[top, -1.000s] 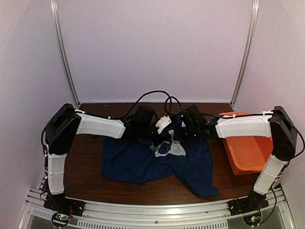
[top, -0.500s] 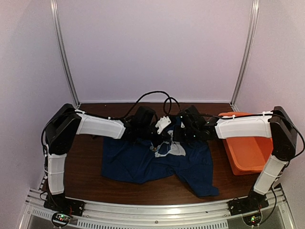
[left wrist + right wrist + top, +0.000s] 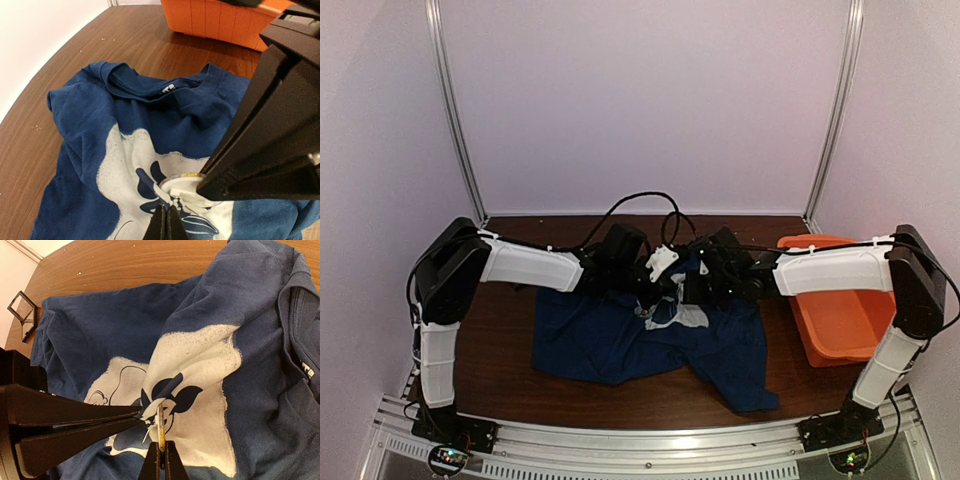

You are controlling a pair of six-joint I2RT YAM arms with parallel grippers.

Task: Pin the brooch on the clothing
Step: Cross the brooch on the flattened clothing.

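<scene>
Your right tool (image 3: 161, 462) is clamped on the brooch (image 3: 160, 426) by its rim, above the white print (image 3: 200, 370) on the chest of the T-shirt (image 3: 200, 115). Your left tool (image 3: 167, 225) is pressed together just beside it. You cannot tell whether it nips cloth or the pin.

Expect the brooch to be light, hard and slick, so it may twist in a rim grip. The shirt is soft and will bunch on the desk (image 3: 125, 35), so take a fold of the print close to the badge.

The badge is round, with no long axis. It stands on edge, back towards the left tool, and its pin shows on that side. The shirt's collar points towards the orange tub (image 3: 220, 22).
</scene>
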